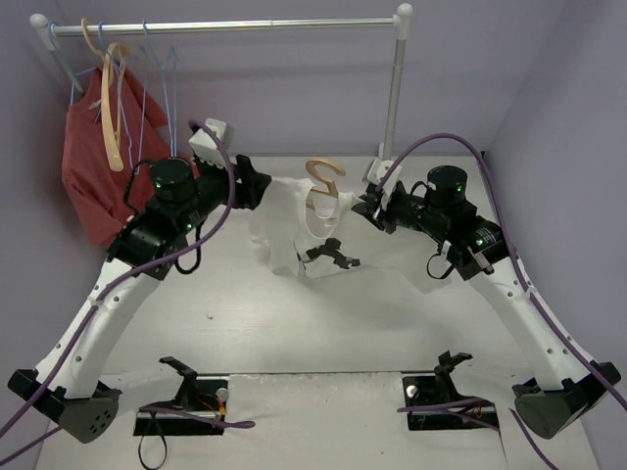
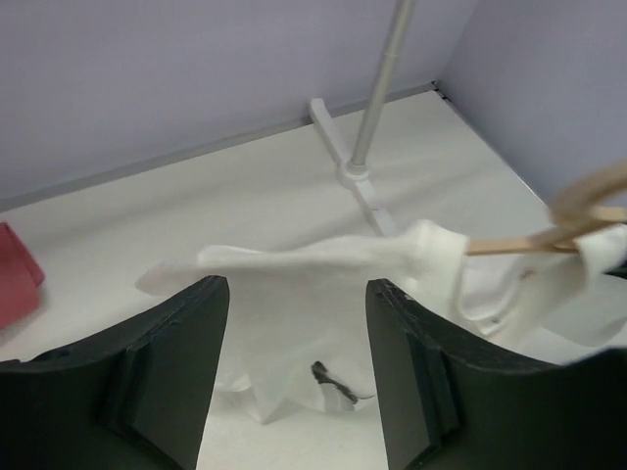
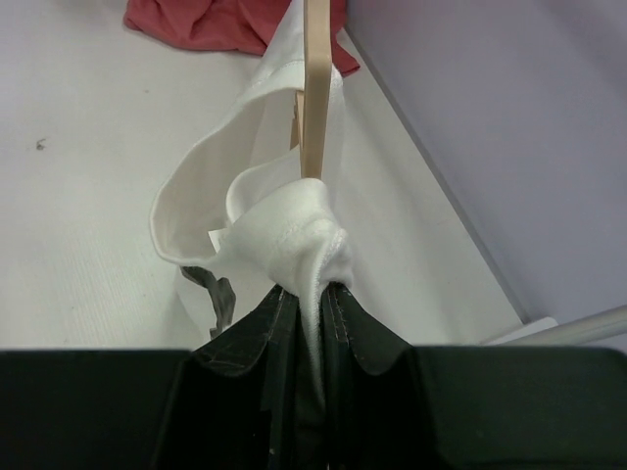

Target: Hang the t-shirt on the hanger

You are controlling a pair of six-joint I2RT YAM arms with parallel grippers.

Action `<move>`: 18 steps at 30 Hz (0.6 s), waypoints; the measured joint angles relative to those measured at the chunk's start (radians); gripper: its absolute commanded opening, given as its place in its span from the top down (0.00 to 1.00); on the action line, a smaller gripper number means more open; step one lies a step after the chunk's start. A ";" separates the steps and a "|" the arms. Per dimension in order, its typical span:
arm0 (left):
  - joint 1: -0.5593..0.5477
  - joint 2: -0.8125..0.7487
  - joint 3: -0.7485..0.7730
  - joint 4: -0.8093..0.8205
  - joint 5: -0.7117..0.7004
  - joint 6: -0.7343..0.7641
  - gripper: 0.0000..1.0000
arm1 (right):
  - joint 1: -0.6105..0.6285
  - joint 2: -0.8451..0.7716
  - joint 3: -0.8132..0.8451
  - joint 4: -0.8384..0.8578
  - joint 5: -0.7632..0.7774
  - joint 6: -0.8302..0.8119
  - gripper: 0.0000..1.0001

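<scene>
The white t-shirt point(image 1: 286, 233) is held off the table at the middle, draped over the tan wooden hanger point(image 1: 323, 178), whose hook sticks up from the collar. My right gripper point(image 1: 370, 204) is shut on a bunched fold of the shirt's right shoulder; in the right wrist view point(image 3: 312, 292) the cloth point(image 3: 284, 230) is pinched between the jaws and the hanger arm point(image 3: 315, 98) runs straight ahead. My left gripper point(image 1: 263, 188) is open at the shirt's left side. In the left wrist view point(image 2: 299, 286) the shirt point(image 2: 323, 257) lies just beyond the spread fingers, with the hanger point(image 2: 588, 196) at the right.
A clothes rack point(image 1: 225, 27) stands at the back, its pole point(image 1: 395, 88) and foot point(image 2: 343, 147) behind the shirt. On its left end hang a red garment point(image 1: 93, 162), a paler cream hanger point(image 1: 110, 117) and blue wire hangers point(image 1: 162, 69). Purple walls close both sides.
</scene>
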 measured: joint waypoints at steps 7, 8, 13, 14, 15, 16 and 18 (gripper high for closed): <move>0.208 0.081 0.015 0.016 0.369 0.029 0.40 | -0.029 0.016 0.006 -0.037 -0.099 -0.018 1.00; 0.213 0.100 0.026 0.020 0.415 0.031 0.40 | -0.031 0.021 0.010 -0.046 -0.108 -0.021 1.00; 0.222 0.201 0.119 0.034 0.653 0.055 0.40 | -0.032 0.035 0.015 -0.059 -0.132 -0.026 1.00; 0.222 0.215 0.134 0.030 0.691 0.071 0.40 | -0.033 0.035 0.015 -0.058 -0.135 -0.025 1.00; 0.222 0.225 0.146 0.018 0.721 0.087 0.40 | -0.033 0.035 0.015 -0.055 -0.140 -0.025 1.00; 0.222 0.235 0.159 -0.003 0.748 0.108 0.40 | -0.033 0.035 0.015 -0.054 -0.145 -0.025 1.00; 0.223 0.241 0.169 -0.053 0.783 0.162 0.40 | -0.037 0.035 0.015 -0.055 -0.151 -0.026 1.00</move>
